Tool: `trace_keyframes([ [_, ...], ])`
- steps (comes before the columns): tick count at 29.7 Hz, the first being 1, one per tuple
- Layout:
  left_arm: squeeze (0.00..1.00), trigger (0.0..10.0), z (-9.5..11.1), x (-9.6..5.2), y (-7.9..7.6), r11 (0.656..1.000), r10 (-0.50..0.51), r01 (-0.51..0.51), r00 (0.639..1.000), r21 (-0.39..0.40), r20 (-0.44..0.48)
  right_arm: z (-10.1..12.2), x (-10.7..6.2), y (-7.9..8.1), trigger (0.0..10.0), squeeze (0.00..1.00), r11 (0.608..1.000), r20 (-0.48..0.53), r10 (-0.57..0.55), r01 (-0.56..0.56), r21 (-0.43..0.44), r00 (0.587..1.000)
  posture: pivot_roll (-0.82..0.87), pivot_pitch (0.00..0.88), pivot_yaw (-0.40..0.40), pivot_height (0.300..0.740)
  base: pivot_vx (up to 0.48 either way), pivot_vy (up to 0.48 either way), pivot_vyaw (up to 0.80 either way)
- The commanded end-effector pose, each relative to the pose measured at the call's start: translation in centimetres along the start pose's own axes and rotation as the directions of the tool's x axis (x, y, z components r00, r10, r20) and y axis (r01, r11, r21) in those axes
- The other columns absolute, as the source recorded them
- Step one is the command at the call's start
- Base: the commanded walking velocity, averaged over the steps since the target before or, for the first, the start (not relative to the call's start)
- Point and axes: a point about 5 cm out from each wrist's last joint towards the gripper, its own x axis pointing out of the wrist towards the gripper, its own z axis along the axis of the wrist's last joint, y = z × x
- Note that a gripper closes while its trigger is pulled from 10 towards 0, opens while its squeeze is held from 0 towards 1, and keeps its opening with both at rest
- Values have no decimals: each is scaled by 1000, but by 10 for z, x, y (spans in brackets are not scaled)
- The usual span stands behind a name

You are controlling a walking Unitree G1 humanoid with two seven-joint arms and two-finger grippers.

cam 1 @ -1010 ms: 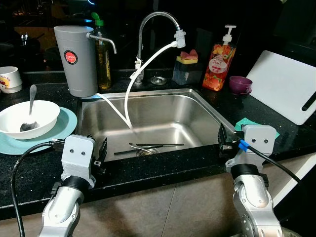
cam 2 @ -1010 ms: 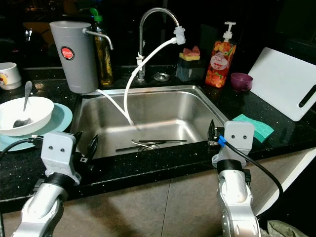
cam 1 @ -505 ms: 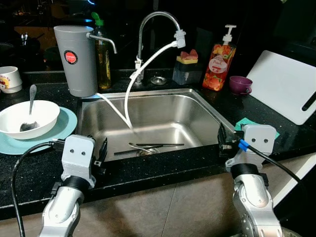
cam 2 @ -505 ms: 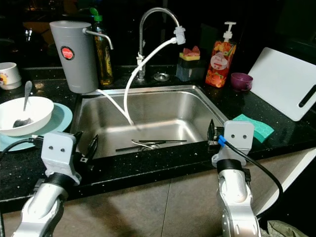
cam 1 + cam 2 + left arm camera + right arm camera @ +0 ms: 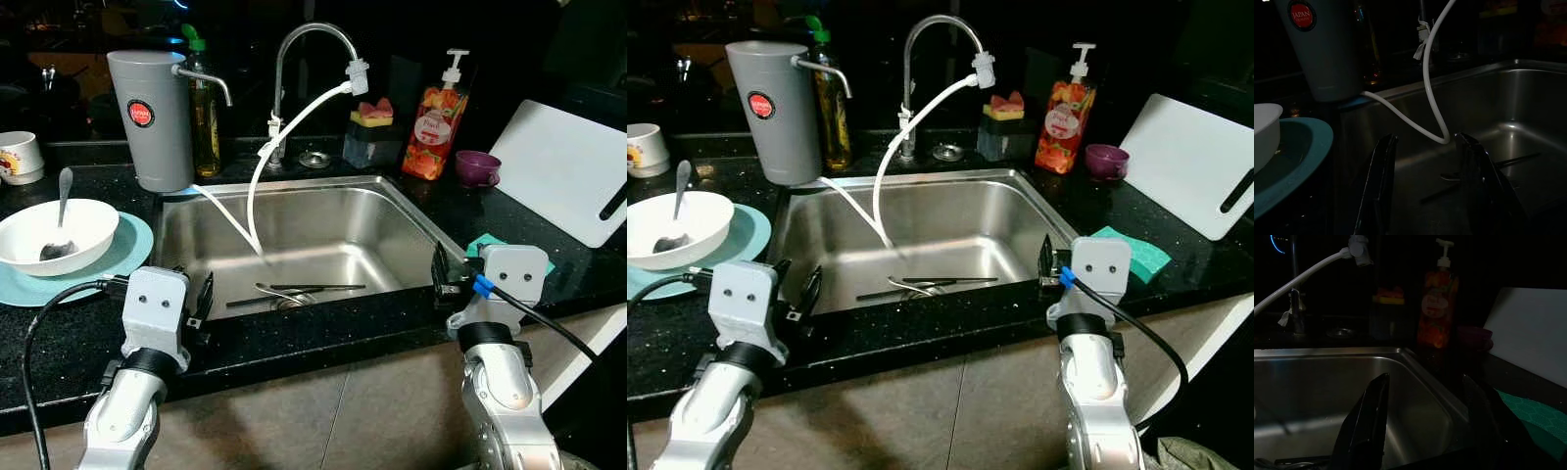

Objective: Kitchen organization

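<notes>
While we face the steel sink (image 5: 392, 211) from the head view, chopsticks (image 5: 294, 290) and a spoon lie near its drain, and a white bowl (image 5: 54, 233) sits far left. Through our left wrist, the left gripper (image 5: 1425, 191) spreads wide. Through our right wrist, the right gripper (image 5: 1422, 423) gapes beside a green sponge (image 5: 1533, 416).

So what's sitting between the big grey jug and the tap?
A bottle of yellowish oil with a green cap stands between the grey jug and the tap, at the back of the counter in the left eye view.
</notes>
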Motion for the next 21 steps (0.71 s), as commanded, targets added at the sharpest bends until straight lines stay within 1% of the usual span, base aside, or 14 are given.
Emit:
trace_keyframes([
  [1,0,10000,-1,0,-2,1000,-6,6,1000,-2,-1,0,0,0,10000,0,1000,0,-3,3,4,1000,114,110,-82,740,0,0,0],
  [21,0,10000,-1,-1,-2,1000,-7,7,1000,0,-2,0,0,1,10000,0,1000,-1,-2,2,6,1000,115,114,-84,740,0,0,0],
])
